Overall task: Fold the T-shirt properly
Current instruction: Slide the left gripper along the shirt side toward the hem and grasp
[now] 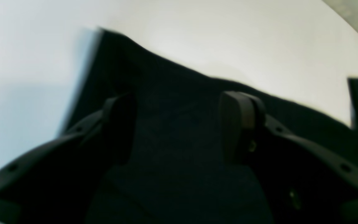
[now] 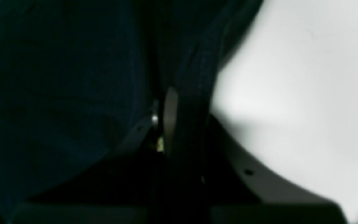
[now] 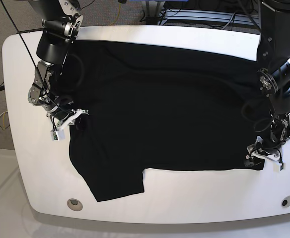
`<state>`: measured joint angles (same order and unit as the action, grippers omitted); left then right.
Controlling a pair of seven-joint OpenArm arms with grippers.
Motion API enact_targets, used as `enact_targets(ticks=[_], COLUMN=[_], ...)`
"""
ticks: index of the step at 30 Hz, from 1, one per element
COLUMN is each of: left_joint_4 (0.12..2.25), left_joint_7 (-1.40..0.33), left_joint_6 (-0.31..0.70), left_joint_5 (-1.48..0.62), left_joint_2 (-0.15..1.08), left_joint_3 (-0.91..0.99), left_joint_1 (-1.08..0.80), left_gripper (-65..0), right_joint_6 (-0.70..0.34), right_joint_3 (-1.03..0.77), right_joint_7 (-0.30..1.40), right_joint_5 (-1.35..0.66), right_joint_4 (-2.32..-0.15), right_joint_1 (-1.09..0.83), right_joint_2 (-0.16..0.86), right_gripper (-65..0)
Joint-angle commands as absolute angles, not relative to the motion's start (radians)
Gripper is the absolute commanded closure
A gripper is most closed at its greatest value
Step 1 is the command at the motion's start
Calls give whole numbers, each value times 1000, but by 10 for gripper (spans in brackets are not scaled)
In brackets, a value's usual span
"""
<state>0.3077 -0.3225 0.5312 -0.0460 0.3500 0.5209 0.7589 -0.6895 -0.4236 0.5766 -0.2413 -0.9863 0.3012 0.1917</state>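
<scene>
Your T-shirt [image 3: 165, 109] lies spread across the white table [image 3: 194, 198], one sleeve reaching toward the near edge. Your right gripper [image 2: 163, 118] is clamped on the shirt's side edge. Your left gripper [image 1: 179, 124], jaws spread, hovers over the opposite hem corner, holding nothing. Bare table runs along the near edge.

Base view was evenly lit & sharp, w/ mild glare on the white table [image 3: 194, 193]. Both wrist views were blurred, soft-focus. The T-shirt [image 1: 179, 130] read near-featureless black; edges smeared, curved by lens distortion.
</scene>
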Motion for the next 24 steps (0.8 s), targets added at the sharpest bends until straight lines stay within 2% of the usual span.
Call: enact_targets(ticks=[1, 11, 24], left_joint_4=[320, 263, 261], left_joint_7=[-280, -239, -250], left_joint_6=[531, 524, 542], left_joint_5=[-61, -72, -70], left_joint_2=[375, 381, 376], left_joint_3=[516, 502, 507], left_joint_1=[795, 795, 779], left_gripper=[-390, -388, -351], right_joint_6=[-698, -698, -698], right_joint_3=[-424, -423, -421], right_joint_7=[563, 562, 561], right_joint_5=[-252, -246, -246], right_joint_4=[-1001, -1010, -1020], right_joint_1=[324, 325, 317], right_joint_2=[204, 207, 209], right_gripper=[0, 0, 0])
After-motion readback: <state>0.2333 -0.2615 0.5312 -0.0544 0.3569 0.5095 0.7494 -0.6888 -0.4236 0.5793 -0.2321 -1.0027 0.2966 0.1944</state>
